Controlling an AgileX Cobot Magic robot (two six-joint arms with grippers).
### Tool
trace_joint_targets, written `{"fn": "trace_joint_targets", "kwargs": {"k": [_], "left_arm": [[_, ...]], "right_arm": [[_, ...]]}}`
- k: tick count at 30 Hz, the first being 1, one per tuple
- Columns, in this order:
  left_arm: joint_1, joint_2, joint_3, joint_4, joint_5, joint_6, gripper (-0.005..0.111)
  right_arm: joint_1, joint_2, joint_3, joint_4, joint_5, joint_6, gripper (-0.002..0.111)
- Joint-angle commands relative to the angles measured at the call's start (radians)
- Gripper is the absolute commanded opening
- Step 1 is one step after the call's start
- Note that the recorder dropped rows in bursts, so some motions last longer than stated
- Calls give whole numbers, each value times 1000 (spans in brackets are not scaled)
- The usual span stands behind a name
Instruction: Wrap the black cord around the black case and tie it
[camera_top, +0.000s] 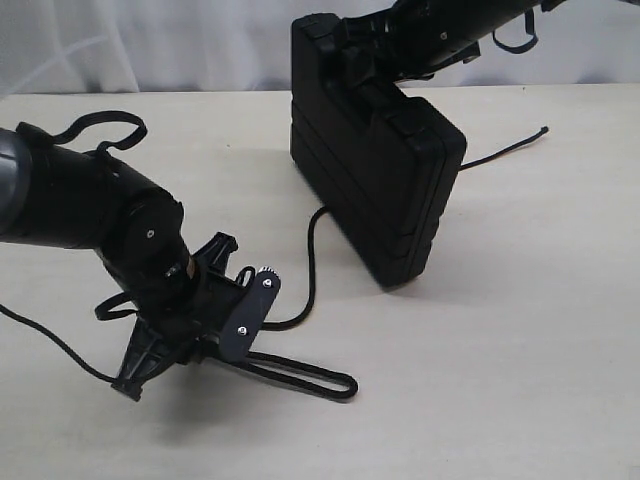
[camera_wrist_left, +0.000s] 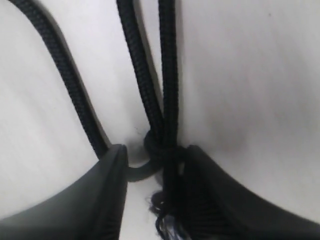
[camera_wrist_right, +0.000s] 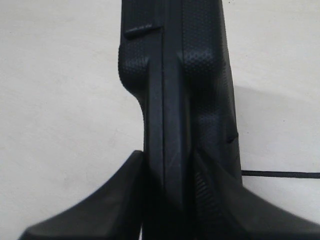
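While the pale table takes up most of what we see, the largest thing on it is the black case. It stands on edge and tilted, with its lower corner down at the tabletop. The right gripper is clamped on the case's upper edge, and in the right wrist view one finger presses each side of the smooth handle with the seam running out between them.

The left gripper is low over the table, well apart from the case and nearer the camera in the exterior view. Its jaws stand apart. Both fingers lie against the black cord.

From this gripper the cord curves away across the table to the foot of the case and passes out of sight behind it. It comes out beyond the right gripper's side, where its plain end lies flat.

The narrow loop stretches out ahead of the left fingertips, resting on the table. Its knot sits just at those fingertips, between them. The frayed tail lies farther back inside the jaws.
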Motion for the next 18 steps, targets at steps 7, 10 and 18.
{"fn": "trace_joint_targets", "kwargs": {"k": [7,10,18], "left_arm": [[-3,0,-2,-21,18,-98,0],[-3,-9,-21,-12,27,-179,0],[161,-115,-114,-146,73,-352,0]], "right_arm": [[-1,-17,0,7,-25,0,27],[-1,-17,0,7,-25,0,27],[-1,-17,0,7,-25,0,27]]}}
